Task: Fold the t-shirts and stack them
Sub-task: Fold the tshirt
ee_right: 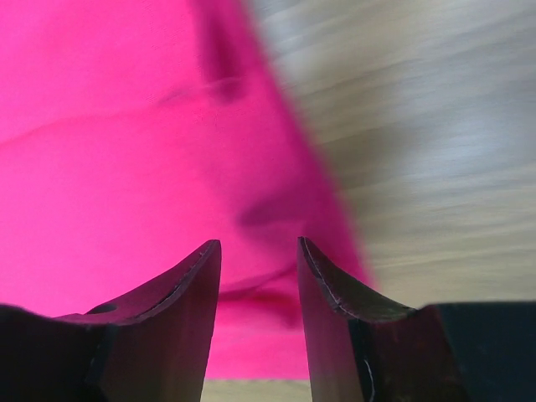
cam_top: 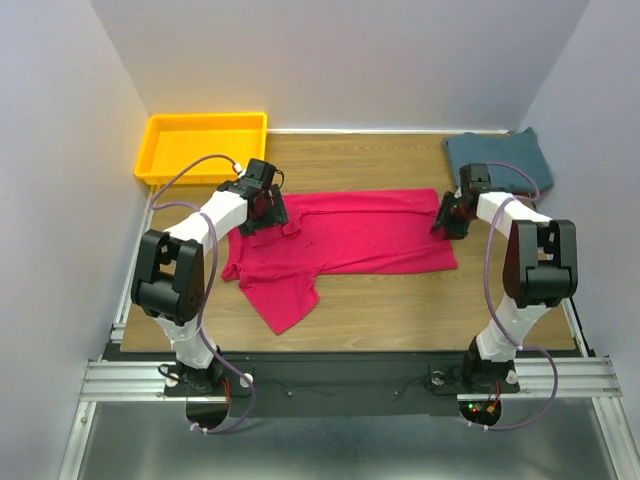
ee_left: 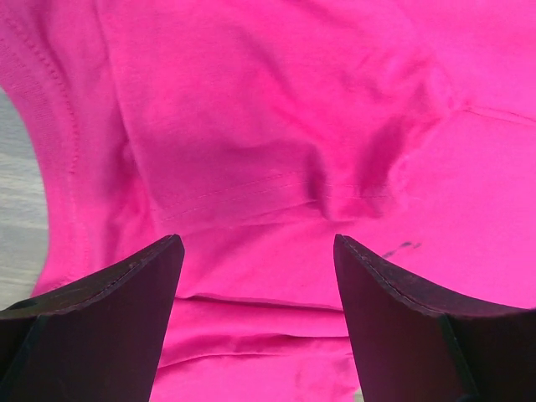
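Note:
The crimson-pink t-shirt (cam_top: 350, 240) lies spread across the middle of the wooden table, its long body folded into a band and one sleeve pointing toward the near edge. The teal-blue t-shirt (cam_top: 500, 158) sits folded at the back right corner. My left gripper (cam_top: 272, 212) hovers low over the pink shirt's collar end. Its jaws are wide open in the left wrist view (ee_left: 258, 239), with wrinkled pink cloth (ee_left: 251, 126) below. My right gripper (cam_top: 445, 222) is at the shirt's right hem. In the right wrist view (ee_right: 259, 241) its jaws stand apart over a pink fold (ee_right: 126, 151).
A yellow plastic tray (cam_top: 205, 122) stands at the back left corner. Bare wood (ee_right: 435, 126) shows just right of the shirt's hem, and a strip of table (ee_left: 17, 209) shows beside the collar. Grey walls close in on the left, back and right.

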Robot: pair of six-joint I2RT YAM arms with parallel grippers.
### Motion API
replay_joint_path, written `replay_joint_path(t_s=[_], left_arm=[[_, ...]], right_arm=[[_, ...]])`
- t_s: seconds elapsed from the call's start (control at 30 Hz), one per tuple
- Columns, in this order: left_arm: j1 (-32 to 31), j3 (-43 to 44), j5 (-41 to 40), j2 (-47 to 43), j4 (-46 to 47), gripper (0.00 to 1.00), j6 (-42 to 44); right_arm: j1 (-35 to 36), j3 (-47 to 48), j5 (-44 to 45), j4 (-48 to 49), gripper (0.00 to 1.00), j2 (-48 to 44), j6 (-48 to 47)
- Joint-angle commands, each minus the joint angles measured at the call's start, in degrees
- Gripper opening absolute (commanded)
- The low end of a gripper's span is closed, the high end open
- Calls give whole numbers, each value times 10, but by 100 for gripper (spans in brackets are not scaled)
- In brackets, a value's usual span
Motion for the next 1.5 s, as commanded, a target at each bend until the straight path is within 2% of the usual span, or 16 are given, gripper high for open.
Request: replay_joint_path(t_s=[0.0, 0.13, 0.27, 0.47, 0.53, 0.67, 0.73, 0.77, 0.87, 1.0, 1.1, 1.2, 1.47], left_arm=[[-3, 16, -10, -44, 14, 85, 10], [-3, -25, -31, -94, 4, 85, 13], [-2, -96, -51, -199, -32, 86, -4], [-9, -200, -43, -345, -90, 87, -42], [-16, -247, -20, -382, -98, 87, -62], [-44, -316, 14, -419, -100, 86, -106], [-70, -334, 10, -429, -103, 84, -133], [-76, -332, 4, -429, -105, 84, -139], [-82, -324, -12, -397, -116, 83, -139], [-103, -329, -5, -354, -110, 83, -147], [-111, -330, 1, -337, -99, 82, -156], [-119, -343, 13, -330, -81, 80, -168], [-131, -361, 23, -280, -47, 70, -166]], right_arm=[[-31, -4, 44, 21, 47, -5, -5], [-46, 0, 66, 20, 47, -5, 0], [-46, 14, 75, 17, 47, -32, -12], [-30, 3, -14, 11, 50, -142, 15], [1, -15, -44, 9, 51, -170, 33], [110, -50, -57, 10, 52, -211, 73], [209, -66, -64, 17, 52, -216, 105], [209, -66, -67, 21, 52, -216, 116], [324, -87, -60, 51, 52, -204, 160], [431, -74, -40, 81, 52, -145, 187], [482, -43, -7, 88, 51, -94, 198], [505, -36, -2, 107, 51, -56, 212], [524, -4, 3, 118, 50, 9, 218]])
